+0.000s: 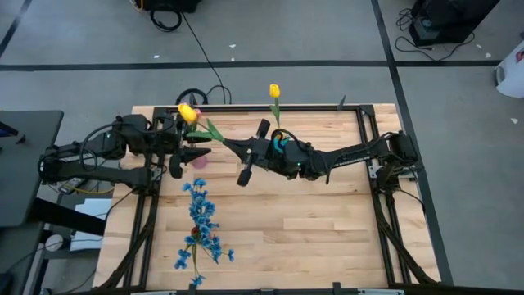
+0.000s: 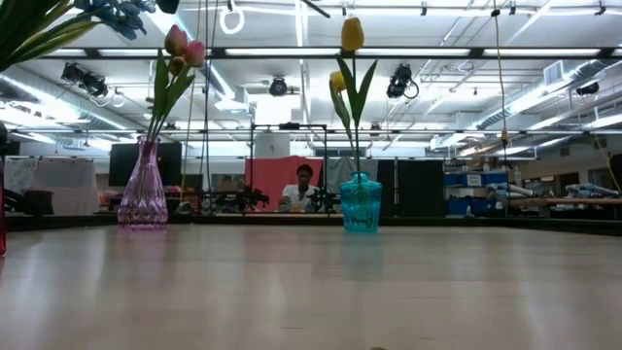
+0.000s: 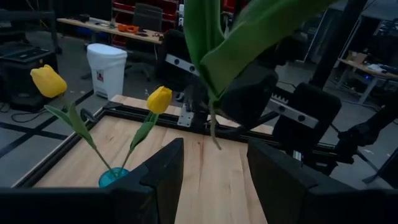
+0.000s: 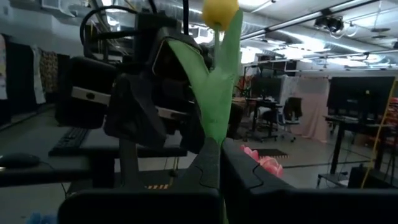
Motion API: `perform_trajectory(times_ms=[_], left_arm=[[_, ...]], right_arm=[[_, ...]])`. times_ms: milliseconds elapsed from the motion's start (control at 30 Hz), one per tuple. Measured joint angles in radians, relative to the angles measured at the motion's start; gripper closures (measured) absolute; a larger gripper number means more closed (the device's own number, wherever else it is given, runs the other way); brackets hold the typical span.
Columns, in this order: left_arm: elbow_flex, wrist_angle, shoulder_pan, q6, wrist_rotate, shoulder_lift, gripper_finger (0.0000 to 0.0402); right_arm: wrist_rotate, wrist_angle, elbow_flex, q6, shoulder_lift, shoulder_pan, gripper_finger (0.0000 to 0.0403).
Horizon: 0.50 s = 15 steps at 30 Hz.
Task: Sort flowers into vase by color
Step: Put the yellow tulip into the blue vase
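My right gripper (image 1: 224,143) reaches across the table's far half and is shut on a yellow tulip (image 1: 188,113), whose bloom points toward the left arm. My left gripper (image 3: 214,186) stands open just left of it, facing it, with nothing between its fingers. A teal vase (image 2: 361,202) holds two yellow tulips (image 3: 160,98). A pink vase (image 2: 144,199) holds pink tulips (image 2: 180,44). Blue flower sprays (image 1: 201,221) stand in a red vase on the table's near left part. My right gripper pinches the yellow tulip's stem (image 4: 215,148) between its two fingers, just below the leaves. The fingers come roughly level from the table's right side. The tulip is lifted clear, slanting up toward the left arm, and its stem end (image 3: 214,134) sticks out below the hold.
Black frame rails (image 1: 367,139) run along the table's edges. The pink vase (image 1: 199,161) stands just under my left gripper, and the teal vase (image 1: 282,146) is partly under the right arm. A person (image 2: 304,185) sits far beyond the table.
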Motion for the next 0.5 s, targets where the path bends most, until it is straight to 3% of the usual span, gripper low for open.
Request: perform_trajectory(times_ms=[500], left_arm=[[0.000, -0.003, 0.000, 0.073, 0.003, 0.000, 0.0218]], right_arm=[[-0.151, 0.032, 0.000, 0.000, 0.000, -0.067, 0.0394]])
